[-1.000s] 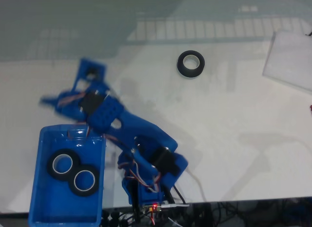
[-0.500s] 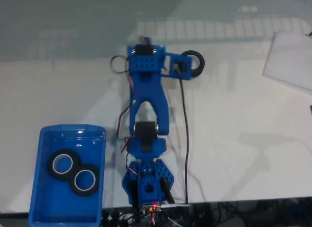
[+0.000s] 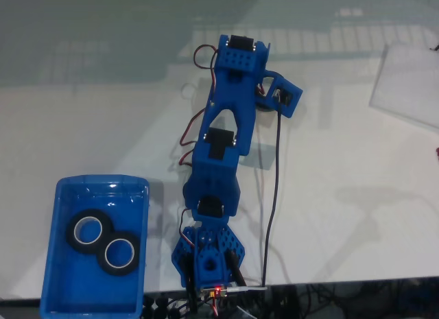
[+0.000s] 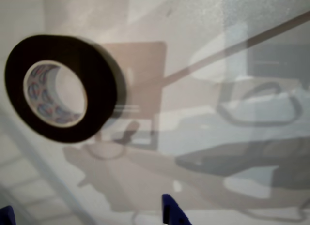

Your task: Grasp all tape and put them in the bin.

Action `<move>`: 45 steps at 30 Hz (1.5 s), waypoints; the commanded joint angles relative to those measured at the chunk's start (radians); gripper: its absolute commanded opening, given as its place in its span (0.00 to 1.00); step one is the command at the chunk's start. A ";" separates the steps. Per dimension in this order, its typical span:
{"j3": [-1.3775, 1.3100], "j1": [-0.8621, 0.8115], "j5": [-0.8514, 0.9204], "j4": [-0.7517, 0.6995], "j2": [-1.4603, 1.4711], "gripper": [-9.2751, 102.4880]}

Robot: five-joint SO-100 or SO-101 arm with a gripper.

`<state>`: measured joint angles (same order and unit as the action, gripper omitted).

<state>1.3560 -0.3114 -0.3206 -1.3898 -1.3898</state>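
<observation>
Broadly, the white table (image 3: 357,195) is the biggest thing under me, glossy enough to throw reflections in the wrist view, and I judge a roll could skate on it if I nudge it sideways instead of clamping it. Next down in size is my own blue arm (image 3: 223,161), stretched away from its base toward the far side of the table in the fixed view. Then comes the bin (image 3: 51,271), the bright blue tub at the lower left of that view, well apart from where I am reaching; two tape rolls (image 3: 103,240) lie flat inside it, touching one another. The last tape roll (image 4: 60,87) lies flat on the table just under my wrist, showing at the upper left of the wrist view, and it is largely hidden behind my wrist in the fixed view. I judge it light and stiff: a hard ring of wound black tape on a pale cardboard core, not fragile, with a smooth outer face that may be a bit slick. The sensible hold, I think, is across the ring wall, one fingertip down in the core hole and one outside, or else across the whole outer width. My fingertips (image 4: 172,213) barely poke in at the bottom edge of the wrist view, apart from the roll and holding nothing, but I cannot tell how wide they stand. Smallest of all is the printing inside the core, blue and reddish marks, too blurred for me to read any brand.
</observation>
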 commanded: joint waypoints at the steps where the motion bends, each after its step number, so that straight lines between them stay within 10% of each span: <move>1: -0.098 -0.015 -0.008 -0.026 0.031 0.43; 28: -0.535 -0.104 -0.077 -0.183 0.491 0.39; 45: -0.792 -0.094 -0.074 -0.301 0.712 0.19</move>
<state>0.5906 -0.4172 -0.4034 -1.6797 -0.6796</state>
